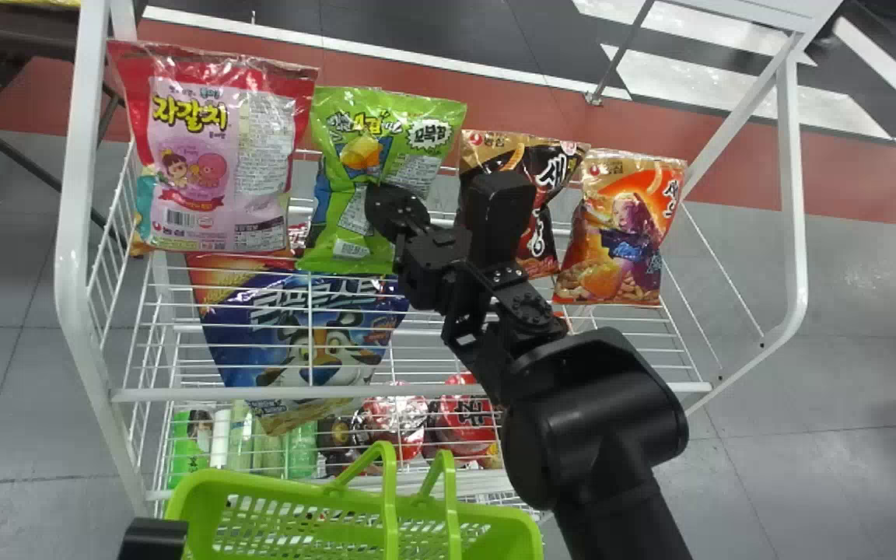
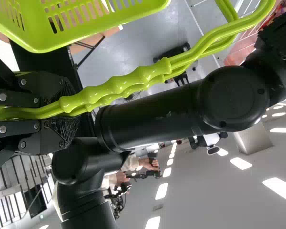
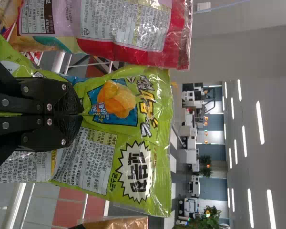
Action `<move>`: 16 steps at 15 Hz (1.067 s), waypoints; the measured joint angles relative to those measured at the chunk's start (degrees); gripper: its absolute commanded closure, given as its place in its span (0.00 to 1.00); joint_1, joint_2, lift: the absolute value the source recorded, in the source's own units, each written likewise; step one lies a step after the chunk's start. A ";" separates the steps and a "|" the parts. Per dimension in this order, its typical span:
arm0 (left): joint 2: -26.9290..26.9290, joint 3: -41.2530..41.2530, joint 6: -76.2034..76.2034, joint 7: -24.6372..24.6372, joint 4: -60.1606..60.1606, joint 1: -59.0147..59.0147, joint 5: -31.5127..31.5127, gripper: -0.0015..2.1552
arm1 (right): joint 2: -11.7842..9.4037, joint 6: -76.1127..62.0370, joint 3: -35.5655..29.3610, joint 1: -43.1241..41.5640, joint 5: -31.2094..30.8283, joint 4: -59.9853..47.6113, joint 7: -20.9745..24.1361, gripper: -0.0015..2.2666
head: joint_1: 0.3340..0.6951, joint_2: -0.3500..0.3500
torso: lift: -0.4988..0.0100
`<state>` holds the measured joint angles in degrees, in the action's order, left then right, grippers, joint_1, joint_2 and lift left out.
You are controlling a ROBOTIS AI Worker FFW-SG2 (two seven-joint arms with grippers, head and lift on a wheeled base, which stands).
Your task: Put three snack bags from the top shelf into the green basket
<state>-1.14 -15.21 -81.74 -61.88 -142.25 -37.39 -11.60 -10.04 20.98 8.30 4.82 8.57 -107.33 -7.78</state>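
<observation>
Green bag (image 1: 351, 241) at top shelf (image 1: 183, 394), pinched firmly in right claw (image 3: 81, 114), a fold caught at the tips; whether lifted off the wires, cannot tell. Likely at the picking step. Next, raise clear of neighbours without tearing, then draw back and lower toward the basket. Close on that claw's left, pink bag (image 1: 215, 155); to its right, dark bag (image 1: 561, 163), then orange bag (image 1: 619, 241). Below it, blue bag (image 1: 246, 342). Lower and nearer the robot, basket (image 1: 199, 498), by handles (image 2: 143, 76) clasped in left claw (image 2: 69, 112). Count: four bags up top, one blue beneath, one basket, two handles, two claws.
</observation>
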 measured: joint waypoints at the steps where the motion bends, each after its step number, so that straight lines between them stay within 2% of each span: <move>1: 0.00 0.00 0.03 0.00 -0.03 -0.03 0.04 0.66 | -0.11 -0.10 -0.39 0.22 0.14 -0.15 0.37 0.99 | 1.00 0.00 | 0.89; 6: 0.00 -0.24 0.22 0.09 -0.11 -0.05 0.26 0.66 | -1.14 -1.17 -2.96 1.79 2.56 -1.62 0.18 0.99 | 1.00 0.00 | 0.89; 12: 0.00 -0.42 0.05 0.15 -0.14 -0.02 0.53 0.66 | -1.22 3.60 -2.90 3.34 5.98 -6.57 -4.75 0.99 | 1.00 0.00 | 0.89; 16: 0.00 -0.14 0.13 -0.37 -0.21 -0.07 0.44 0.66 | -0.98 11.49 -2.81 5.29 8.05 -13.15 -8.97 0.99 | 1.00 0.00 | 0.89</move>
<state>-1.14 -15.35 -81.61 -62.24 -142.46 -37.46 -11.16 -11.01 32.47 5.48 10.12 16.63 -120.47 -16.75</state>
